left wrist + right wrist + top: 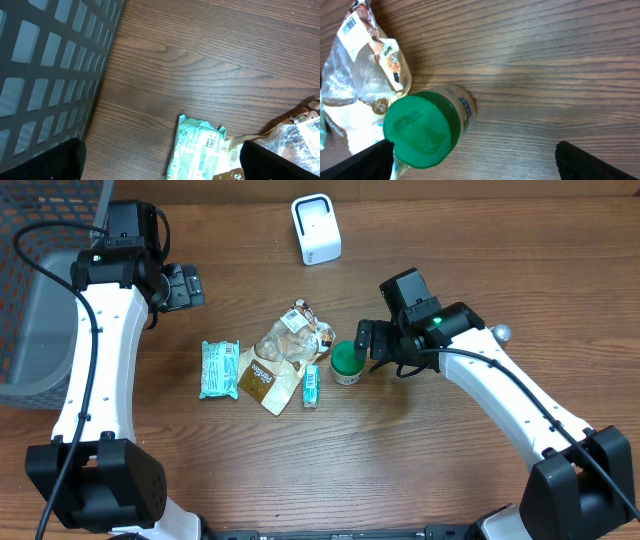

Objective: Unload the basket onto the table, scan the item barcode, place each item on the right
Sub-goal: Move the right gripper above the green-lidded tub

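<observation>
- Green-lidded jar (347, 362) stands on the table (450, 240), just right of the heap of packets. It is close against the clear snack bag (285, 340); whether they touch, you cannot tell.
- Your right gripper (364, 340) sits just right of the jar. Its fingers (367, 162) are spread wide and grip nothing. In the right wrist view the jar lies toward one finger, not centred in the gap.
- Your left gripper (188, 286) hangs at far left beside the grey basket (30, 330), also spread wide and empty, well apart from the jar.
- Handling, by judgement: a small, rigid jar, probably light, with a smooth wall. It may slip in the pads, or tip if a finger nudges it off-centre.
- Where to hold: across the body below the green lid, not on the lid itself.
- Barcode is not visible in any view. A label wraps the body, so keep the pads off as much of it as you can.
- White scanner (316, 228) stands at the far side, well apart from the jar.
- Small teal bar (311, 385) lies just left of the jar, on its near side. Mind it and the bag when you close.
</observation>
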Available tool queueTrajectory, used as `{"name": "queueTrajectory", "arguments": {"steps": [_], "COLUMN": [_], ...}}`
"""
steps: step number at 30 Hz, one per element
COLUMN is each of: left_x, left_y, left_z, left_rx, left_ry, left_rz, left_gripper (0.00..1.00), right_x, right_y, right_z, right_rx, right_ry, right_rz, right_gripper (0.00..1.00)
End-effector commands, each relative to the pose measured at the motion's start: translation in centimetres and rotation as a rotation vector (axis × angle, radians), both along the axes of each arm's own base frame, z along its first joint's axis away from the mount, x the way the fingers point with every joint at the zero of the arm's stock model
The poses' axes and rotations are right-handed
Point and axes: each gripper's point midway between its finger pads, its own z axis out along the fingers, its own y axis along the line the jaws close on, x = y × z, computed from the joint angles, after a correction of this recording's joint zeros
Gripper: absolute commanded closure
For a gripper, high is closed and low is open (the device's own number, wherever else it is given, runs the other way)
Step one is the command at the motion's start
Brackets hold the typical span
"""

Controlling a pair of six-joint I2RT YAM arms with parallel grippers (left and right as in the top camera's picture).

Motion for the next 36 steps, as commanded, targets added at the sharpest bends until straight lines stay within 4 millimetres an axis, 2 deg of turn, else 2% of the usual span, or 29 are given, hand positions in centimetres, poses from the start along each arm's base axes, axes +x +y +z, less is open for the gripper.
{"name": "queueTrajectory", "arguments": {"steps": [1, 6, 11, 36], "left_x": [0.3, 0.3, 0.3, 0.3], "left_y": [0.1, 0.1, 0.1, 0.1], "left_z": [0.9, 0.9, 0.9, 0.9], "left_rx": [0.007, 0.007, 0.007, 0.007], "left_ry": [-0.025, -0.025, -0.025, -0.025], "left_rz": [0.001, 0.001, 0.001, 0.001], "left_gripper": [0.0, 0.0, 0.0, 0.0], "right_x": [0.3, 0.8, 2.3, 2.3], "right_y": [-0.6, -0.4, 0.3, 0.3], "right_z": [0.7, 0.9, 1.7, 1.6], "right_rx": [-0.022, -0.012, 0.019, 0.019], "right_ry": [-0.037, -0.056, -0.123, -0.123], "right_rz": [-0.021, -0.022, -0.022, -0.022], "right_gripper": [0.0, 0.0, 0.0, 0.0]}}
